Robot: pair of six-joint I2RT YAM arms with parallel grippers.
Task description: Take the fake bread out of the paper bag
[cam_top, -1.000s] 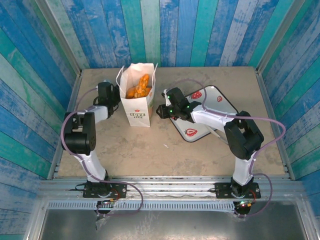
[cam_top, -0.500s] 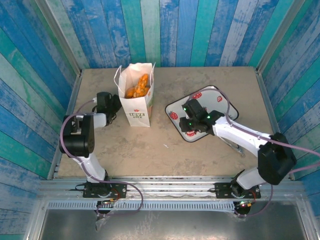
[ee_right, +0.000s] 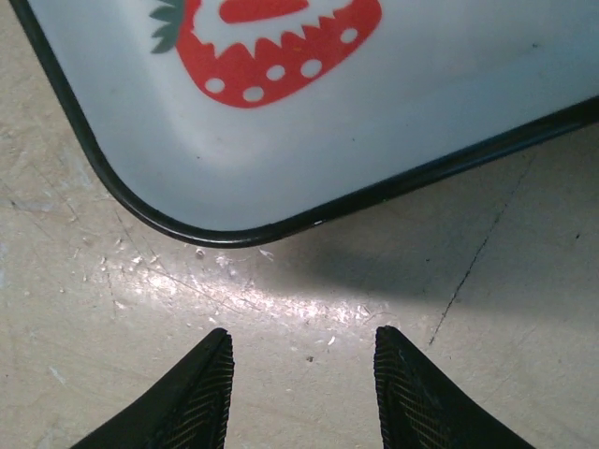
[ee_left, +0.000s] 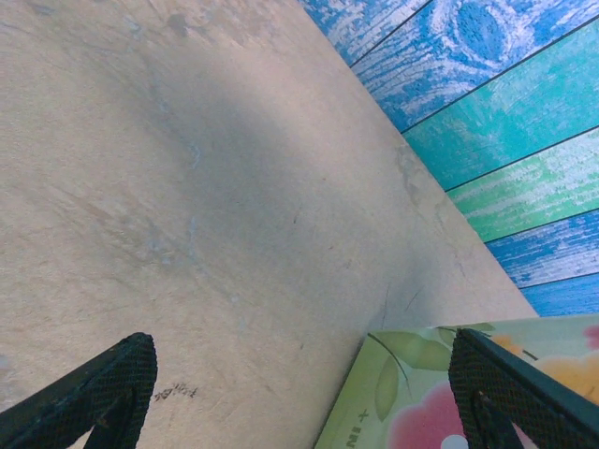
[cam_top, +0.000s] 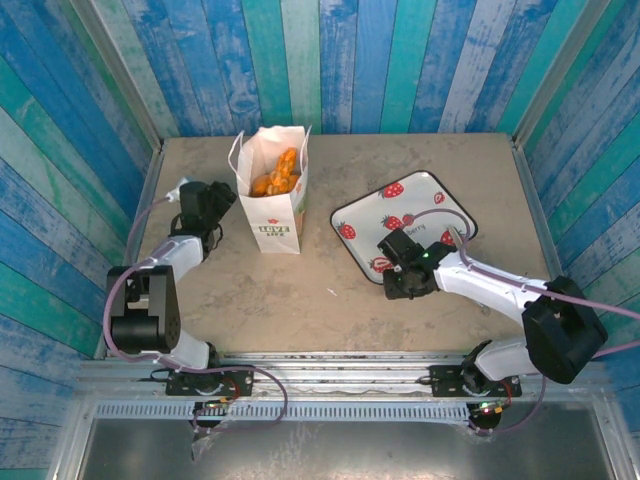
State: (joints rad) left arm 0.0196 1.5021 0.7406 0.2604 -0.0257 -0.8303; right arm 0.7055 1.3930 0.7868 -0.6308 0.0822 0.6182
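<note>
Backing away to the left of the paper bag [cam_top: 275, 215], the left pincer [ee_left: 299, 360] now gapes wide and empty. The right pincer [ee_right: 301, 344], jaws partly apart and holding nothing, has swung from the bag down to the desk [cam_top: 300, 300] at the tray's [ee_right: 421, 122] near corner. The bread [cam_top: 277, 172] still fills the bag's open top, so I judge nothing is out yet.

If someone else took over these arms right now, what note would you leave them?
Left gripper: open, empty, left of the paper bag.
Right gripper: open, empty, over the table by the near corner of the strawberry tray.
Fake bread: in the upright bag, visible through its open top.
Done: no bread out yet.
Left: lift out every piece.
</note>
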